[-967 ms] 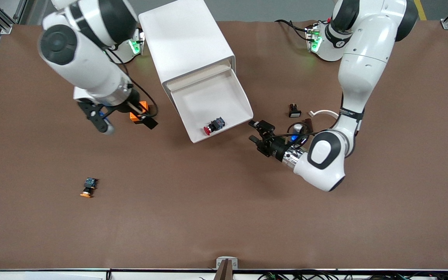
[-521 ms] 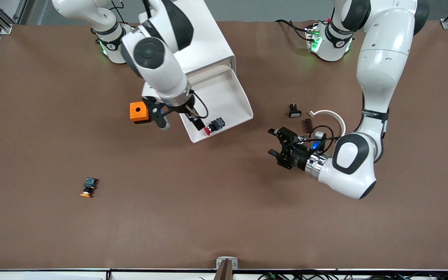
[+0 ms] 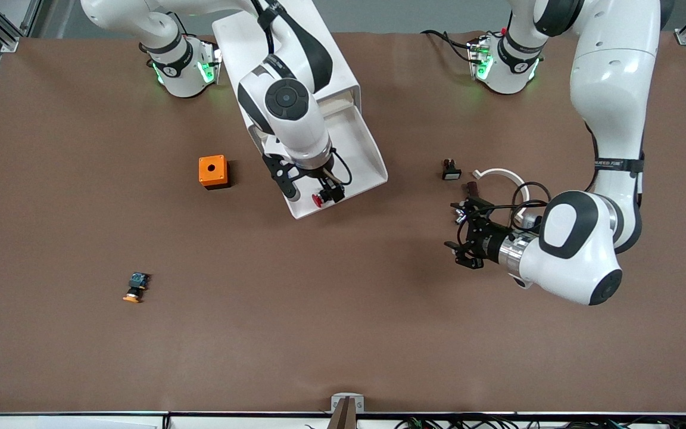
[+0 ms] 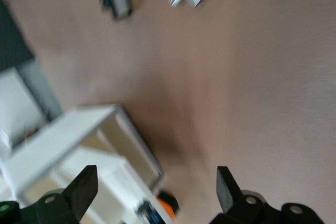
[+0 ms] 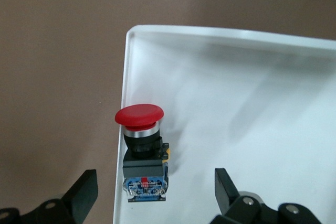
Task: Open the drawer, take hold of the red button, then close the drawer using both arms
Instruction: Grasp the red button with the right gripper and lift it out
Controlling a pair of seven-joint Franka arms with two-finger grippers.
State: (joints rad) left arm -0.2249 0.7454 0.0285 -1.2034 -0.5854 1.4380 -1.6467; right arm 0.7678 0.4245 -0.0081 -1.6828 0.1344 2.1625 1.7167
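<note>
Over the pulled-out drawer [image 3: 373, 156] our right gripper [image 3: 310, 189] hangs wide around the red button [image 3: 318, 199]; at its 3 o'clock in the front view, our left gripper [image 3: 464, 233] waits wide over the table [image 3: 343, 310].

- Our right arm [image 3: 286, 101] comes from its base at the top of the front view and bends down over the open drawer [image 3: 373, 156], wrist pointing downward.
- Our right hand [image 3: 310, 192] hangs low over the drawer's front end, fingers [image 5: 84, 195] spread wide with the button [image 5: 140, 149] between them, not touching it.
- Our left arm [image 3: 611, 119] drops from its base, folds at the elbow and is held well above the surface [image 3: 343, 310], slanting down.
- Our left hand [image 3: 461, 235] points sideways toward the right arm's end, fingers [image 4: 81, 190] wide apart, holding nothing.
</note>
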